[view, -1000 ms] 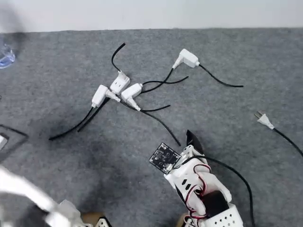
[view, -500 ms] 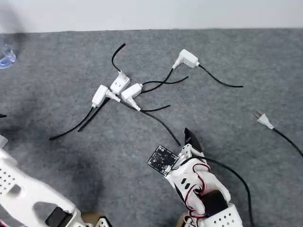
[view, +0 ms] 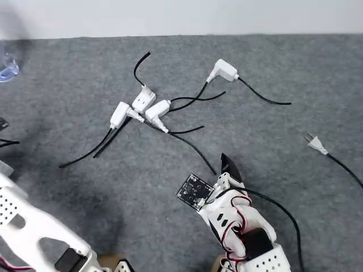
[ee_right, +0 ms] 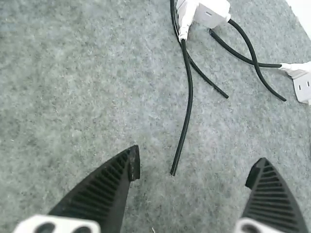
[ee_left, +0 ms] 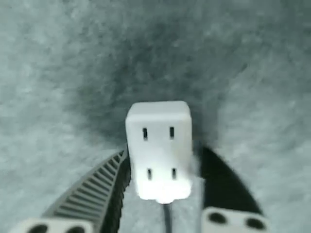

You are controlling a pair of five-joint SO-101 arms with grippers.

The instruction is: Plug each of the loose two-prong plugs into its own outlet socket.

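Near the right side of the grey worktop, a white two-prong plug lies flat. Its prongs aim diagonally toward the far left and its black cord trails the opposite way, well apart from the mid-worktop socket cluster. The right end effector gapes over a loose cord end. The left end effector is closing around a white outlet socket, its slots facing the wrist camera.

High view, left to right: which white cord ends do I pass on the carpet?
Cluster's left block → middle block → right block → lone socket → loose plug.
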